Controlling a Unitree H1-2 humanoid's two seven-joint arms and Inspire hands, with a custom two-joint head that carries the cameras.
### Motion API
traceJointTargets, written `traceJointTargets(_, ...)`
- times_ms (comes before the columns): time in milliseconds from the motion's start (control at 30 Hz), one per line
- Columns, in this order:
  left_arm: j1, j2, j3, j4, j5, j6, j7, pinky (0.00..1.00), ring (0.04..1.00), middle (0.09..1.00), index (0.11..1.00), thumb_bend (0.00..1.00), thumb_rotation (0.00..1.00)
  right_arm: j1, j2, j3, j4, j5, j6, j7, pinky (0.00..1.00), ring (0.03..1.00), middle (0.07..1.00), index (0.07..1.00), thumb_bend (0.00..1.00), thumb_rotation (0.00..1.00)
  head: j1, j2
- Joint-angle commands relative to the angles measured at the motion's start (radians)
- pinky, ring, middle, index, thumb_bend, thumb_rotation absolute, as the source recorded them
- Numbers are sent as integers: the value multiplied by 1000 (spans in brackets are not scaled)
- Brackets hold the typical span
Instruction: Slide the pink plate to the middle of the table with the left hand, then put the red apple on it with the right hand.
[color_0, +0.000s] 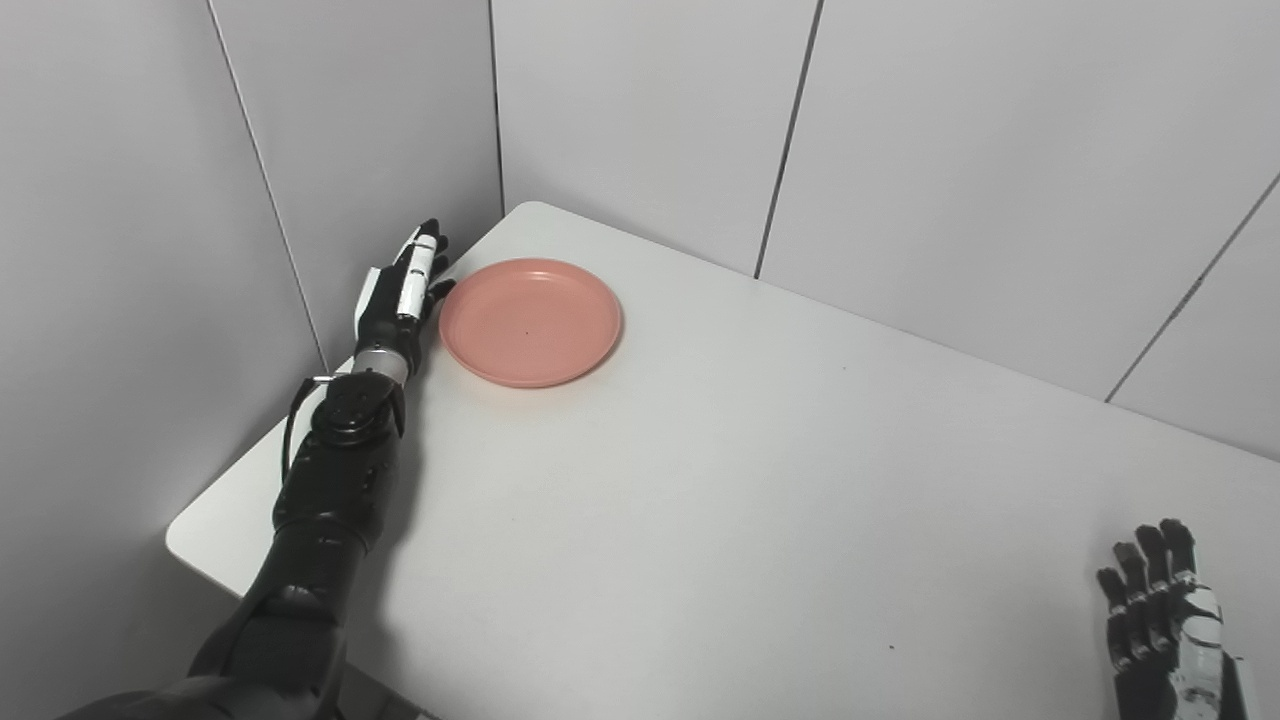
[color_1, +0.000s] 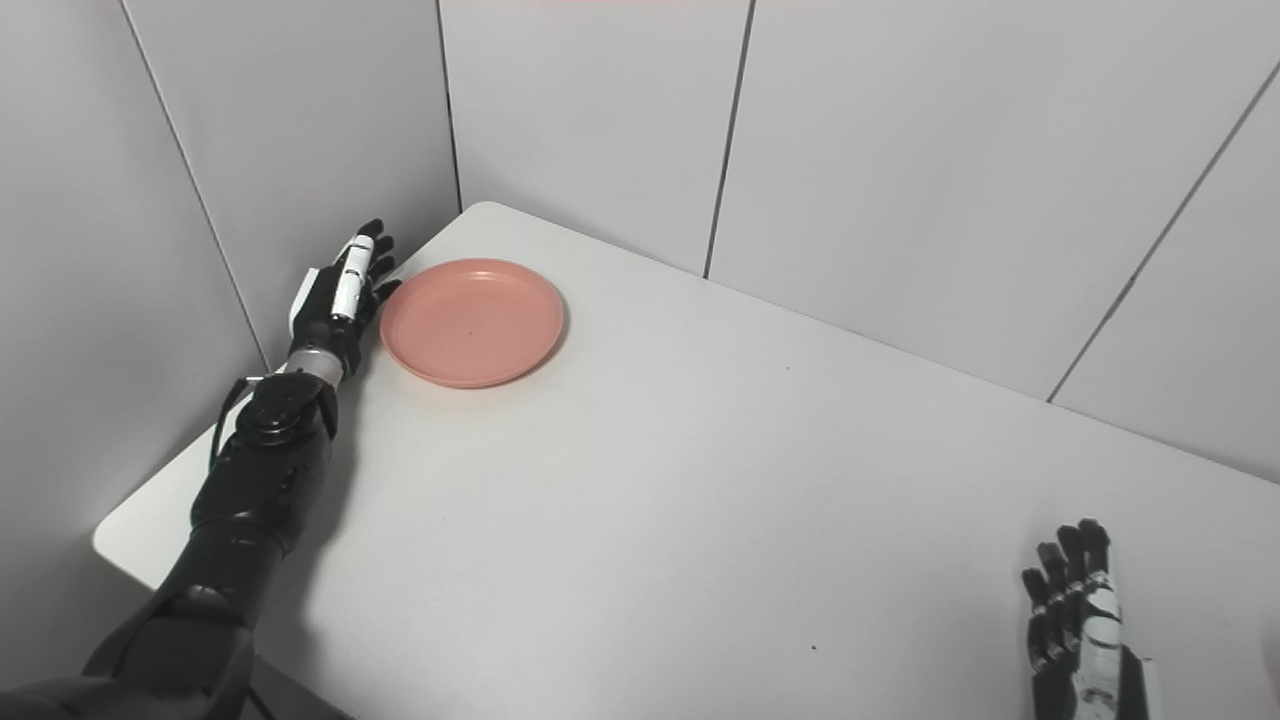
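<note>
Touching L hand (color_0: 400, 295): pink plate (color_0: 530, 322).

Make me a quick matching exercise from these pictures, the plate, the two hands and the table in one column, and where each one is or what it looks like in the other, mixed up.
Column one:
1. pink plate
2. left hand
3. right hand
4. table

Column two:
A. open, low at the near right corner
B. white surface under everything
C. empty, near the far left corner
D. open, beside the plate's left rim

Pairs: 1-C, 2-D, 3-A, 4-B
</note>
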Motion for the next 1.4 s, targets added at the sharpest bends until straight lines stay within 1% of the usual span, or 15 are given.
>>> traceJointTargets(0, -54, 26, -7, -4, -1, -21, 3, 956, 950, 946, 931, 337, 1000, 81, -15, -13, 80, 6, 3, 14, 1000, 1000, 1000, 1000, 199, 1000, -1, 1)
traceJointTargets(167, -81, 31, -12, 50, -5, -22, 5, 953, 945, 944, 930, 335, 1000, 83, -16, -13, 73, 0, 15, 7, 1000, 1000, 1000, 1000, 209, 1000, -2, 1)
traceJointTargets(333, -112, 36, -17, 136, -12, -79, -9, 956, 946, 944, 931, 321, 1000, 85, -16, -14, 72, 7, 15, 11, 1000, 1000, 1000, 1000, 207, 1000, -4, 1)
traceJointTargets(567, -154, 45, -25, 243, -20, -116, -18, 946, 932, 924, 905, 353, 1000, 85, -17, -12, 74, 3, 10, 12, 1000, 1000, 1000, 1000, 213, 1000, -7, 1)
traceJointTargets(667, -168, 49, -25, 272, -37, -103, -27, 942, 932, 924, 909, 360, 1000, 86, -15, -15, 75, 10, 7, 12, 1000, 1000, 1000, 1000, 201, 1000, -7, 1)
traceJointTargets(767, -173, 49, -23, 281, -55, -92, -42, 941, 934, 927, 916, 351, 1000, 90, -16, -15, 67, 9, 16, 10, 1000, 1000, 1000, 1000, 200, 1000, -8, 4)
traceJointTargets(833, -179, 52, -22, 299, -65, -97, -53, 938, 930, 926, 916, 343, 1000, 91, -17, -15, 67, 11, 18, 11, 1000, 1000, 1000, 1000, 202, 1000, -8, 4)
traceJointTargets(1000, -187, 45, -14, 321, -97, -92, -66, 933, 923, 919, 910, 340, 1000, 91, -16, -14, 69, 12, 9, 14, 1000, 1000, 1000, 1000, 200, 1000, -9, 4)
traceJointTargets(1133, -180, 33, -7, 299, -141, -68, -97, 966, 947, 941, 927, 333, 1000, 95, -16, -12, 57, 8, 20, 9, 1000, 1000, 1000, 1000, 199, 1000, -12, 6)
traceJointTargets(1367, -175, 38, -28, 305, -143, -75, -123, 920, 924, 920, 913, 348, 1000, 97, -16, -13, 52, 2, 24, 4, 1000, 1000, 1000, 1000, 199, 1000, -11, 8)
